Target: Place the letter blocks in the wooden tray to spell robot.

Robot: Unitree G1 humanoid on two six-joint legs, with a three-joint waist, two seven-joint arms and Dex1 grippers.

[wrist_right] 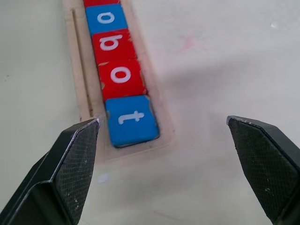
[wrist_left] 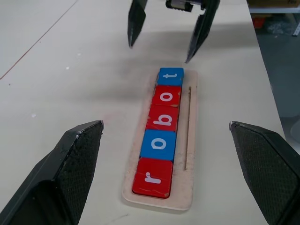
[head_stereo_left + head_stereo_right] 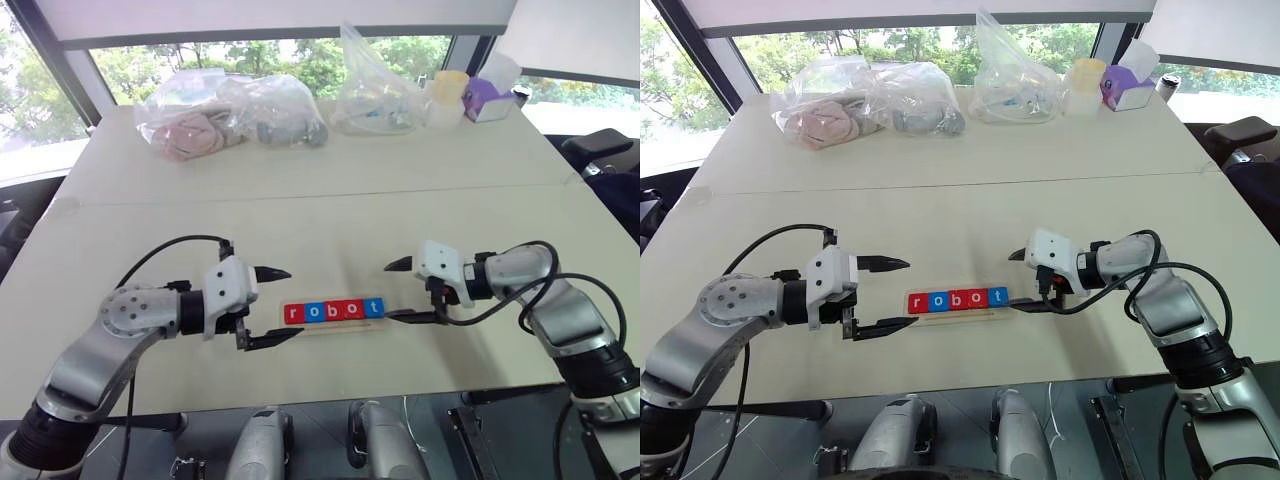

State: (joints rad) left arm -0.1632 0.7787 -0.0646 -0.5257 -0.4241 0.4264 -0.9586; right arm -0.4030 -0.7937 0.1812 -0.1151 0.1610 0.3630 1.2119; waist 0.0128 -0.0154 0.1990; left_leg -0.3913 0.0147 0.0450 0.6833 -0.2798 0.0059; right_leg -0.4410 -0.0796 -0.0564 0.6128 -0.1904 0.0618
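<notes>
Tray (image 2: 187,140) groove (left wrist) — blocks (image 2: 161,119) beside.

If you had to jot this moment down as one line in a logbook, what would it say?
letter blocks: all five in wooden tray, spelling robot | left gripper: open, beside r end | right gripper: open, beside t end | holding: nothing
</notes>
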